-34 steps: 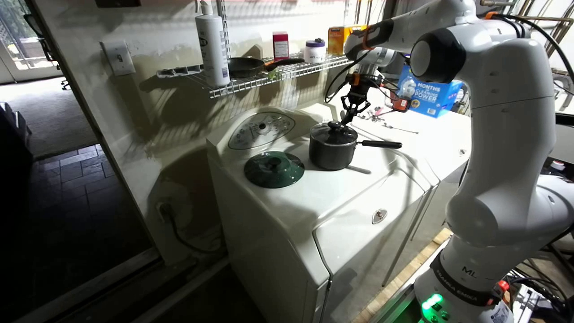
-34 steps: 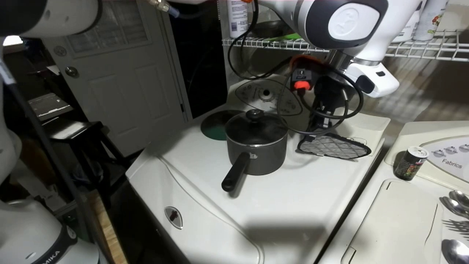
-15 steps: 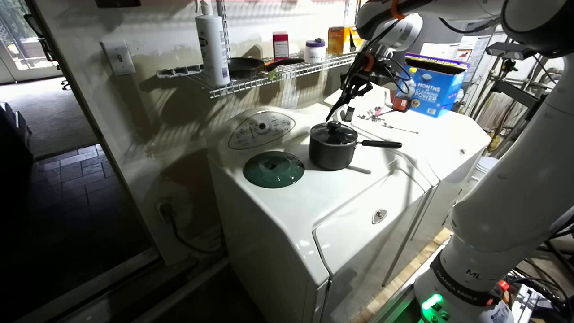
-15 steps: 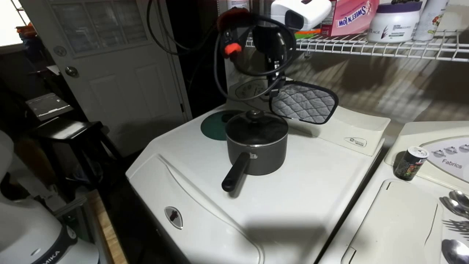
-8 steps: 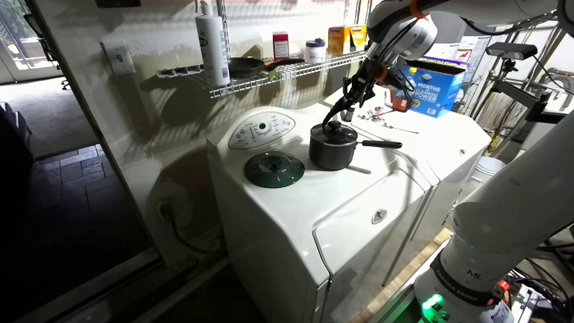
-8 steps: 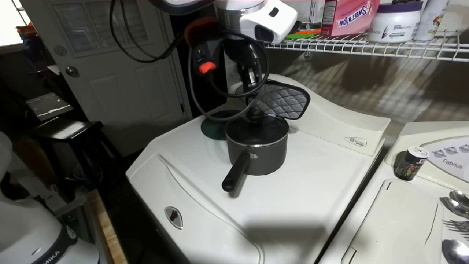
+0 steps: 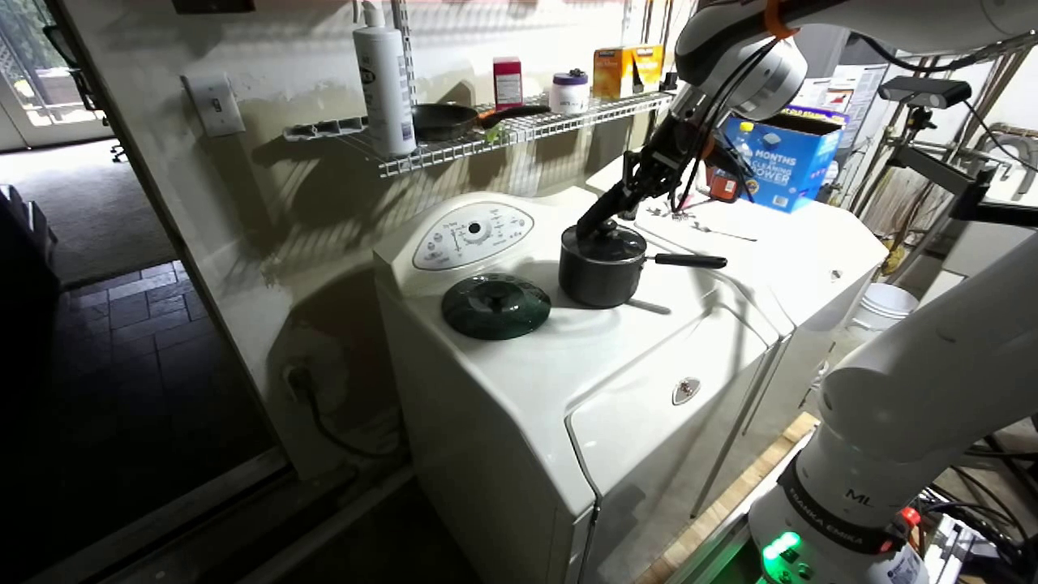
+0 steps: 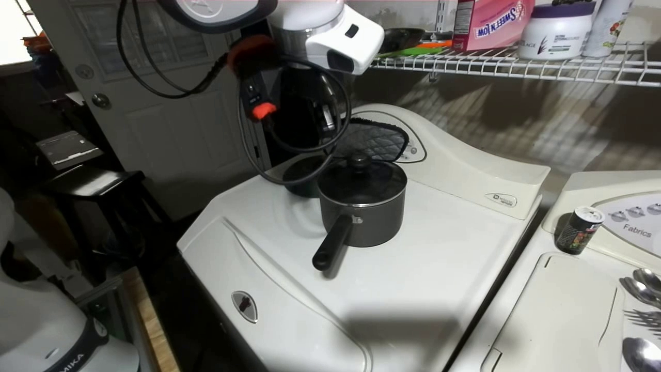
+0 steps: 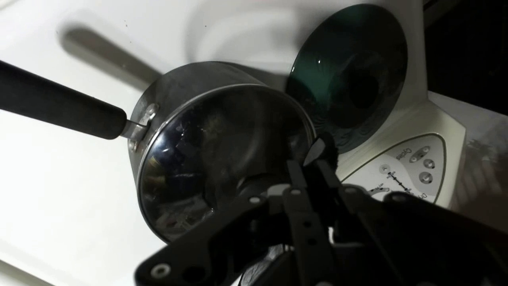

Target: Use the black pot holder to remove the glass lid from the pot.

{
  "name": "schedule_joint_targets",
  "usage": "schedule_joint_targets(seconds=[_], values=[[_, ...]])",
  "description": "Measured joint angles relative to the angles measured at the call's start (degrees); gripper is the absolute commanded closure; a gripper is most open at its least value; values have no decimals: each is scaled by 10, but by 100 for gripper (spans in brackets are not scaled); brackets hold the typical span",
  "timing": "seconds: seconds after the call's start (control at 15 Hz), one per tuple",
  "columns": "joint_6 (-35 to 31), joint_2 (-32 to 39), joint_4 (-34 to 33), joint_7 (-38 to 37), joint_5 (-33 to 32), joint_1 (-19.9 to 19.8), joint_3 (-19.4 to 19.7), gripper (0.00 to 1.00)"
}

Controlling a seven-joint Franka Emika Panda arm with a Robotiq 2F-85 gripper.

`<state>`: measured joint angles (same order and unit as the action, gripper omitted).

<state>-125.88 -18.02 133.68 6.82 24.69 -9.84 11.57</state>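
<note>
Currently, the pot (image 8: 374,226) is supported on a white appliance (image 8: 439,274), and it is topped by the glass lid (image 8: 364,188). The black pot holder (image 8: 374,140), its quilted grey face shown, is clamped in the hand (image 9: 311,174), whose fingers (image 9: 297,174) are brought close together on the fabric. In an exterior view, it is held just behind the lid's knob (image 8: 360,160); whether the knob is touched cannot be told. Roughly opposite the pot's long handle (image 8: 333,244), a green disc (image 7: 496,312) is placed just beside the pot. Beyond the pot, a dial panel (image 8: 414,152) is partly hidden by the pot holder. Well apart from the pot, a can (image 8: 579,232) and spoons (image 8: 643,354) are set on a neighbouring appliance (image 8: 557,310). Higher than the pot, a bottle (image 7: 383,89) and a frying pan (image 7: 444,122) are carried by a wire shelf (image 8: 508,68).
</note>
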Motion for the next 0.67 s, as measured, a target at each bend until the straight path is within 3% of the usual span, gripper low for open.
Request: schedule_joint_targets(seconds=[0.67], values=[[0, -11, 10, 1, 8, 1, 29, 97]])
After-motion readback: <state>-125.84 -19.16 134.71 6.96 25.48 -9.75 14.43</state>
